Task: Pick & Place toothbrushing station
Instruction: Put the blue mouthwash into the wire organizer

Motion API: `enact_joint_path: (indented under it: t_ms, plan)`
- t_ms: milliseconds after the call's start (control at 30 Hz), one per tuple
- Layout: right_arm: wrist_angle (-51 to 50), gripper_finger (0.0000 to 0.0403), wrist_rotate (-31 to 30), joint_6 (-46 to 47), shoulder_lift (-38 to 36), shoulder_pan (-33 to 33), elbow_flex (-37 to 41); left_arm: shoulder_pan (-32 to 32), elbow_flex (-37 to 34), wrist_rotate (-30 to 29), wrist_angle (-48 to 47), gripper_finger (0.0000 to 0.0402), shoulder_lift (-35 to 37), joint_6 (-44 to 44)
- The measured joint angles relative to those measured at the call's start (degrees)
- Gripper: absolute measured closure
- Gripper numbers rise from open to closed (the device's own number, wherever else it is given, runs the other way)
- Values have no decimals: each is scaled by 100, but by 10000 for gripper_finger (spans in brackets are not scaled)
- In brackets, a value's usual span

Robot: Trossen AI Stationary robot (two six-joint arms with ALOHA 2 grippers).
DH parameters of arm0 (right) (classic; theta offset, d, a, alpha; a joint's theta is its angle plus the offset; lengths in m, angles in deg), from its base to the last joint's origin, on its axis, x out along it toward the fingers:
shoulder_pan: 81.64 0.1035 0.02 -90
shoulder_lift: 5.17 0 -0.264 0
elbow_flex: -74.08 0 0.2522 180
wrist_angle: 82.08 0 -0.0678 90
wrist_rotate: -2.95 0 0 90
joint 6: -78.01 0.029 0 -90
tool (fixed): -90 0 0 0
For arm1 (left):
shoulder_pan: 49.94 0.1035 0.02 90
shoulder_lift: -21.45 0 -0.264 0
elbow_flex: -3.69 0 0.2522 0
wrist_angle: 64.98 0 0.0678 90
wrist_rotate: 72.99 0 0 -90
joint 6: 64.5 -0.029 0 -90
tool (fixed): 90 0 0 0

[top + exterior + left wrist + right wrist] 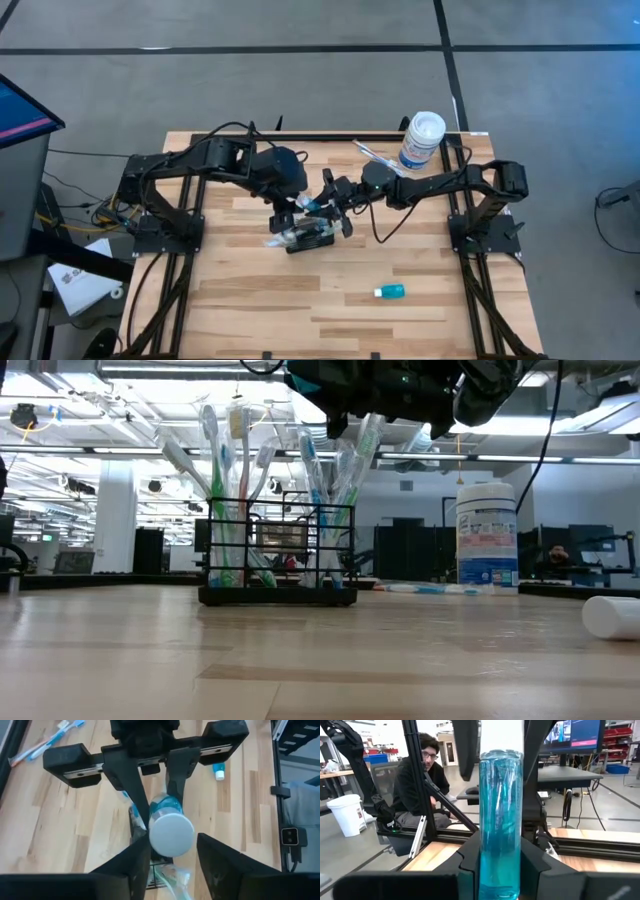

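Between the pads of the right gripper [501, 865], clamped and upright: a clear blue tube [501, 805], white cap [171, 832] turned toward the other arm. Either side of that cap, just off it and not pinching: the fingers of the left gripper [172, 845], spread and released, nothing carried. Directly under both sets of fingertips, a little below the tube's lower end: the toothbrushing station [310, 240], a black wire holder standing upright on the table [240, 300], not gripped by either arm. Already standing in its compartments: several toothbrushes [215, 460], heads up, leaning at loose angles. Farther out, on the open boards well clear of both grippers: a small teal tube [390, 291], lying flat. Past the right arm, near the table's far edge: a white canister [421, 138] and a couple of loose brushes [375, 155] just beside it. Beyond the table: a seated person [422, 775] in dark clothes. Judging by all this, well along but unfinished: holder set out and mostly stocked, blue tube apparently about to go down into it, small teal tube and loose brushes possibly still to collect.
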Motion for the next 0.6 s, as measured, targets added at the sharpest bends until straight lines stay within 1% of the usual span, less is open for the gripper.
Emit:
enact_joint_path:
  t_ms: [133,300,433,600]
  plan:
    - [-17,335,2,0,0,-4,0,0,0,-13,98,223,0,-132]
    - [-65,335,4,-2,4,-4,0,21,0,-21,195,210,-57,-155]
    - [-82,335,4,0,7,-4,0,31,4,-39,206,210,-234,-163]
    - [-110,335,2,0,7,-4,0,122,6,6,234,220,-454,-167]
